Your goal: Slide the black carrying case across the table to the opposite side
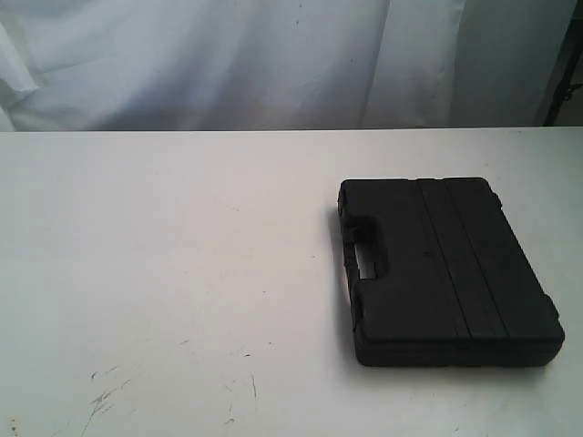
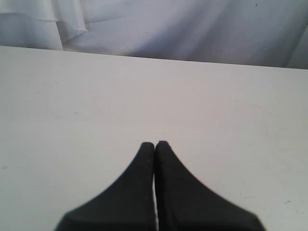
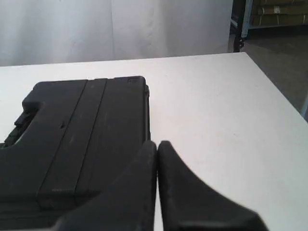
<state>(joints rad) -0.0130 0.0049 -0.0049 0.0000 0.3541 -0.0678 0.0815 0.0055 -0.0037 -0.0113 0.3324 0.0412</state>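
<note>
The black carrying case lies flat on the right half of the white table, its handle cut-out facing left. In the right wrist view the case fills the left side, and my right gripper is shut and empty, its tips at the case's right edge. My left gripper is shut with nothing in it, over bare table. Neither arm shows in the exterior view.
A white cloth backdrop hangs behind the table's far edge. Dark scuff marks lie near the front left. In the right wrist view the table's right edge drops off to a dark floor with shelving beyond.
</note>
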